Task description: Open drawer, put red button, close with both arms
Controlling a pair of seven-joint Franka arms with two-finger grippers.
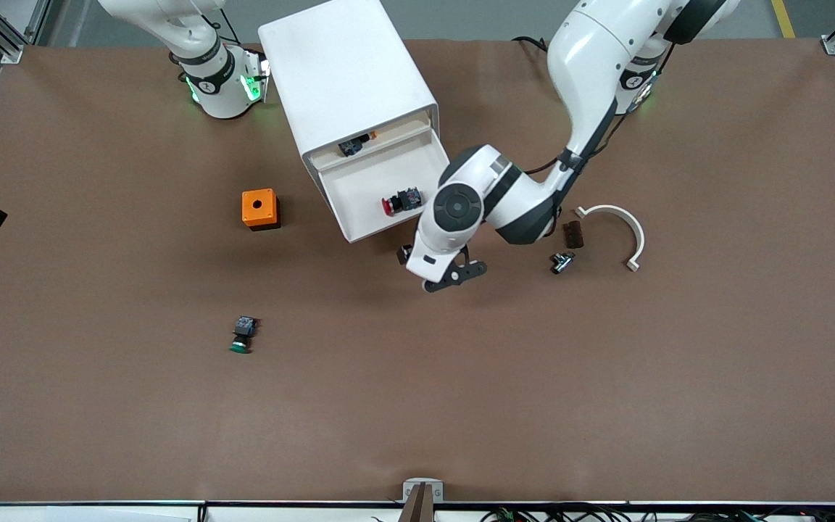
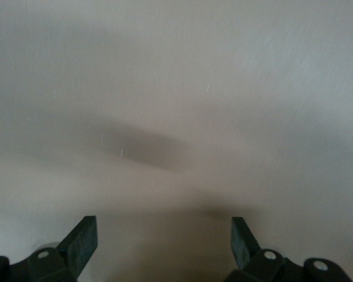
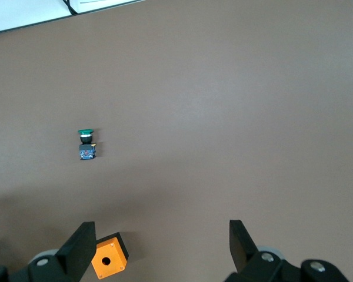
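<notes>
Drawer [image 1: 381, 194] is pulled out from the white cabinet [image 1: 349, 80], and the red button [image 1: 401, 201] lies on its side inside it, toward the left arm's end of the tray. Above it, the uppermost drawer slot [image 1: 374, 139] is partly open with a small dark part [image 1: 356, 143] showing in it. Left gripper [image 1: 441, 270] sits low by the drawer's front corner, at the left arm's end of it; jaws released, nothing between them, and the left wrist view shows only a blank pale surface close up between the fingertips [image 2: 82, 238]. Right gripper [image 3: 159, 249] is up high at the right arm's end of the desk [image 1: 606, 377], waiting; jaws released, empty, looking down on the orange box [image 3: 109, 257] and the green button [image 3: 86, 144]. On the desk, the orange box is beside the cabinet toward the right arm's end, with the green button nearer the front camera than it. Toward the left arm's end lie a white curved bracket [image 1: 624, 230], a small brown block [image 1: 572, 234] and a small metal fitting [image 1: 561, 261].
</notes>
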